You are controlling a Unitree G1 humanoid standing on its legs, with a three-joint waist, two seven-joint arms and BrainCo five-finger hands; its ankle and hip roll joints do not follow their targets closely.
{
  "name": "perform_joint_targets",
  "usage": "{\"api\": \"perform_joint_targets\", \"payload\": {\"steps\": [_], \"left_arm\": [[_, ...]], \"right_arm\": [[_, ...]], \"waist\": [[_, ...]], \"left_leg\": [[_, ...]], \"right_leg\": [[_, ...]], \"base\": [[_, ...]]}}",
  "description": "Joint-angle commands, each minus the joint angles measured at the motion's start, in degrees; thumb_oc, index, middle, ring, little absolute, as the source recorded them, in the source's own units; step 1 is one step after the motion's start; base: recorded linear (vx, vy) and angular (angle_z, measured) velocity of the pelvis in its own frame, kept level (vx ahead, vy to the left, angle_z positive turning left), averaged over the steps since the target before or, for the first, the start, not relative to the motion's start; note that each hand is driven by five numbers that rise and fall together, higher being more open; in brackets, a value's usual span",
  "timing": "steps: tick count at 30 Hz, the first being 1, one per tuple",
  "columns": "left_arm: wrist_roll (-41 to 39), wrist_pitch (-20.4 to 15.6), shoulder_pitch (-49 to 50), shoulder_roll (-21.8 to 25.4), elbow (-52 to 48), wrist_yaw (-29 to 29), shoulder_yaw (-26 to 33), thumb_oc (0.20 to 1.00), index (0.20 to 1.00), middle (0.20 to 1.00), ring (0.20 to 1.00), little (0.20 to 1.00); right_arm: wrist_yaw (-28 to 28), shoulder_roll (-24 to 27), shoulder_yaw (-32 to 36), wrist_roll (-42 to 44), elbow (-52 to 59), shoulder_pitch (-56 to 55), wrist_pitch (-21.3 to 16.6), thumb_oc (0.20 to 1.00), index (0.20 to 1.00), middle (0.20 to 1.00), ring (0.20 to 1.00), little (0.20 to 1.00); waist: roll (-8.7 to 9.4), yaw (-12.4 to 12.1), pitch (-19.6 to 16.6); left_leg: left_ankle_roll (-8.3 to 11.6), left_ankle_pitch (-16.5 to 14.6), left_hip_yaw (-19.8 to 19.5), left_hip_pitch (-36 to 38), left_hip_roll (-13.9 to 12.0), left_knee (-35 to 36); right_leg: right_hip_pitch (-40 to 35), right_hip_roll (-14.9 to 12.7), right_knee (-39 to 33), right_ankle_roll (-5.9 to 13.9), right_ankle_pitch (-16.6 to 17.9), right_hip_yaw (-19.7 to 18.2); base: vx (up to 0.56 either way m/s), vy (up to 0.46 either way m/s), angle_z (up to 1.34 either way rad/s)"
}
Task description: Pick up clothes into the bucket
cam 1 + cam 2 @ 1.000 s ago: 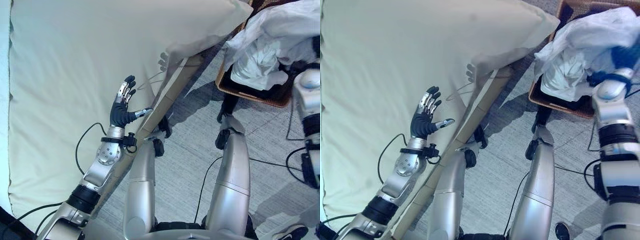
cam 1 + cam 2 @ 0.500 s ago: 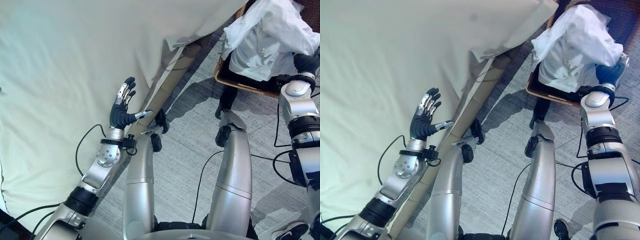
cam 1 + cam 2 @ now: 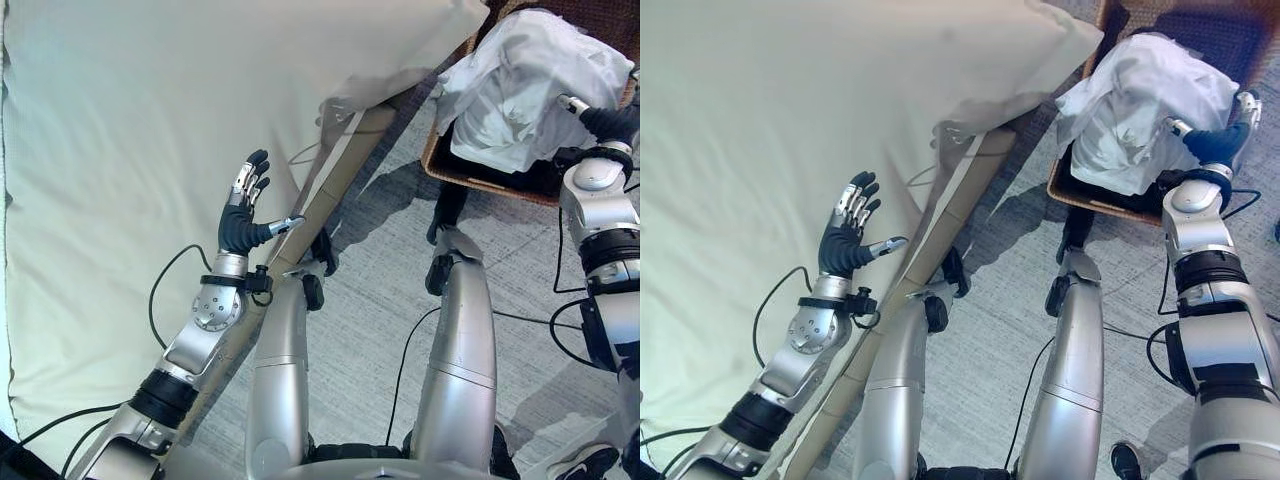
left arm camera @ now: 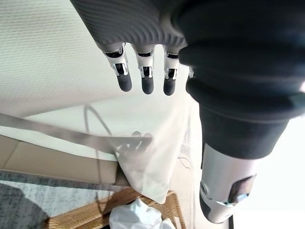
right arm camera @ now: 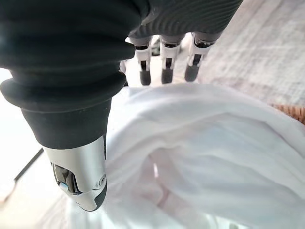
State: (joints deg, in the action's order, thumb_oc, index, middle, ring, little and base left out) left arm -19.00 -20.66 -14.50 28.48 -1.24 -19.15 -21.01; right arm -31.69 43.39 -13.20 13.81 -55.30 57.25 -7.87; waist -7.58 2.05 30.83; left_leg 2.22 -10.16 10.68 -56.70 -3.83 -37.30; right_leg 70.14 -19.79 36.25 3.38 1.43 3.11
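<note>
While white clothes (image 3: pixel 1140 110) sit piled in wicker basket (image 3: pixel 1080 185) on floor, right hand (image 3: pixel 1220 135) hovers beside pile, fingers straight. Left hand (image 3: pixel 245 210) spread wide above bed (image 3: pixel 120 150), holding nothing.

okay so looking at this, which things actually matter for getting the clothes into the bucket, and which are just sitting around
Part of the job:
- white clothes, heaped in the basket
- wicker basket, serving as the bucket
- right hand, open, beside the heap
- left hand, open, held over the bed

Just lying about:
- pale sheet covering the bed
- bed frame edge
- grey carpet
</note>
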Motion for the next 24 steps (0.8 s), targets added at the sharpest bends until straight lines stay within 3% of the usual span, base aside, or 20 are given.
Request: {"api": "perform_joint_targets", "payload": {"steps": [1,10,12,18,24], "left_arm": [[0.90,-3.31,1.07,-0.42,-1.44,0.08,3.69,1.000,1.000,1.000,1.000,1.000],[0.47,-3.84,-0.14,-1.68,1.79,0.49,4.73,1.000,1.000,1.000,1.000,1.000],[-0.16,-3.94,-0.23,-2.20,2.36,1.07,5.78,1.000,1.000,1.000,1.000,1.000],[-0.19,-3.68,0.86,-2.29,4.58,2.41,6.86,1.000,1.000,1.000,1.000,1.000],[0.21,-3.03,3.33,-2.89,6.87,3.97,8.10,1.000,1.000,1.000,1.000,1.000]], "right_arm": [[2.01,2.14,-2.60,-4.53,8.99,-4.06,-2.75,1.000,1.000,1.000,1.000,1.000],[3.35,-2.49,0.75,-6.06,14.27,-12.32,-3.41,1.000,1.000,1.000,1.000,1.000],[3.72,-5.44,2.81,-5.75,16.13,-16.29,-3.67,1.000,1.000,1.000,1.000,1.000],[4.29,-9.79,7.84,-3.87,20.51,-25.05,-4.98,1.000,1.000,1.000,1.000,1.000],[5.33,-14.37,12.28,-1.57,26.70,-33.93,-7.01,1.000,1.000,1.000,1.000,1.000]], "waist": [[0.58,1.54,-1.03],[1.70,1.92,-1.03],[2.31,2.06,-1.04],[3.11,2.03,-1.20],[3.95,1.85,-3.60]], "left_leg": [[1.65,-0.48,-2.73,4.12,-1.52,3.27],[2.77,2.70,-3.74,12.39,-1.30,11.01],[2.66,5.73,-3.79,16.04,-1.01,14.81],[3.30,7.79,-5.13,25.43,-0.89,21.22],[4.15,10.62,-6.39,35.04,-1.12,29.27]], "right_leg": [[-5.76,-1.08,1.61,5.24,-3.70,-0.77],[-15.26,-1.22,-5.91,5.99,-1.25,1.76],[-19.69,-1.59,-9.82,5.61,1.62,3.57],[-29.85,-1.95,-14.47,6.35,2.59,6.82],[-39.70,-1.30,-20.07,7.15,3.63,10.11]], "base": [[-0.01,-0.014,-0.05],[0.00,-0.032,0.04],[-0.06,-0.033,0.11],[0.03,-0.041,0.10],[0.07,-0.053,0.13]]}}
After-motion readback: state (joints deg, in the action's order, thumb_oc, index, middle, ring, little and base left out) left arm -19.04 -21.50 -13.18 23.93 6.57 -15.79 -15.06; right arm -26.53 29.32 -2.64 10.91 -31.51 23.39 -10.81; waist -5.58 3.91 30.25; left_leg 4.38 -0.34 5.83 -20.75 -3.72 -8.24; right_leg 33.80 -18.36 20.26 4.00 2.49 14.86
